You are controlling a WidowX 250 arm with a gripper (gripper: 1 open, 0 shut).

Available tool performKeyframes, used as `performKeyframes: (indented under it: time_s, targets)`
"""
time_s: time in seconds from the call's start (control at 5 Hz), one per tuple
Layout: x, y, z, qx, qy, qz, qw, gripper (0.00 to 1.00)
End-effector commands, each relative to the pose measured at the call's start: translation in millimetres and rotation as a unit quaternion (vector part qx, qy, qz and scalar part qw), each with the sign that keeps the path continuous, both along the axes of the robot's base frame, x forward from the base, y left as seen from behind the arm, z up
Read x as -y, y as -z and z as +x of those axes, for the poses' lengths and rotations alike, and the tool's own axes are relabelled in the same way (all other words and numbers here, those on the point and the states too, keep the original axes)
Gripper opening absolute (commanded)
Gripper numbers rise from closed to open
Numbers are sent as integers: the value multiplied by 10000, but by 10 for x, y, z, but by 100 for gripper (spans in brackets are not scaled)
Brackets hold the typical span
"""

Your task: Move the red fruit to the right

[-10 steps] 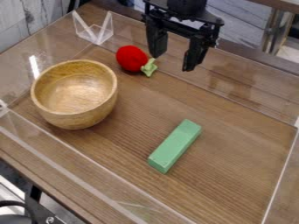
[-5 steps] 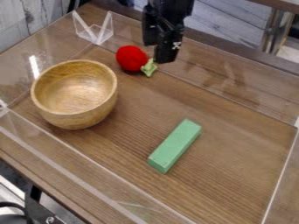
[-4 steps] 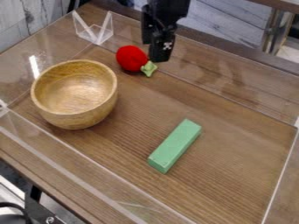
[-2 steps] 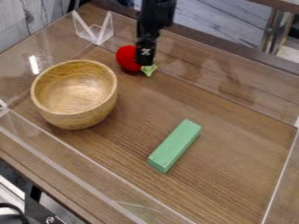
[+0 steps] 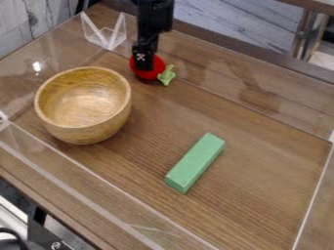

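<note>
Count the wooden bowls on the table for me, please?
1: the wooden bowl sits on the table's left side in the picture, below and left of the red fruit. No other shows.

red fruit point(image 5: 150, 69), green stem, on table point(image 5: 241, 110)

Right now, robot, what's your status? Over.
Claw open, down at red fruit. Fruit on table, behind wooden bowl. Green block well away.

Wooden tabletop point(image 5: 261, 117) — pale brown, pale flooring at upper left
</note>
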State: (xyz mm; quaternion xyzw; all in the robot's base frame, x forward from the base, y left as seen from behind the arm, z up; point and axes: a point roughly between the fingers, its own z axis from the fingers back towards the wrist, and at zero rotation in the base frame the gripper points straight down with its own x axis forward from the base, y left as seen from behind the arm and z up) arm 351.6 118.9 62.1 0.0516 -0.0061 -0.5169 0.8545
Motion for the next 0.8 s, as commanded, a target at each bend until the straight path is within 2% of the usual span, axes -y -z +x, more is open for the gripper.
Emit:
performKeyframes:
  time_s: [0.0, 0.4, 0.6]
  targets:
    - [31, -184, -13, 346, 348, 66, 9988, 100]
    - [136, -94, 112, 550, -70, -154, 9983, 100]
    - [216, -82, 185, 609, -21, -289, 9977, 100]
